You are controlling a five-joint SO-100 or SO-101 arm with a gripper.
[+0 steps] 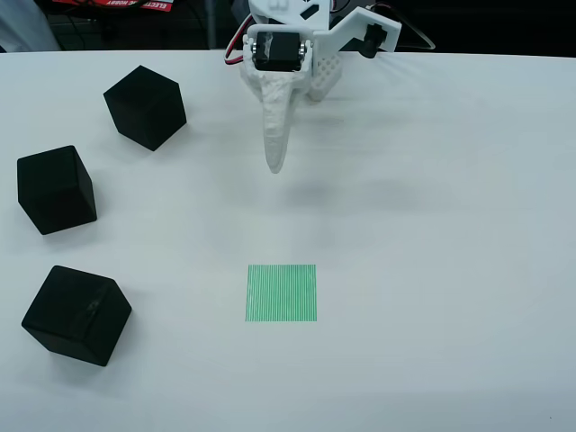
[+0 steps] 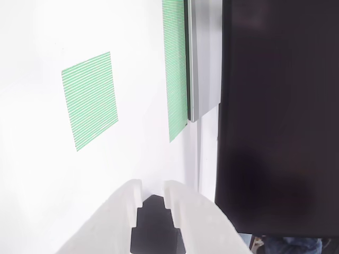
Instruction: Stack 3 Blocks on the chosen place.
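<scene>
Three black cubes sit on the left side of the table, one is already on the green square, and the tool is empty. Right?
Not quite. In the view from above, the green square is bare; all three cubes sit apart to its left. The tool is indeed empty.

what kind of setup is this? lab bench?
Likely a robotics test bench: a plain white table, a projected-looking green striped square, three black cubes, and the arm's white end effector.
</scene>
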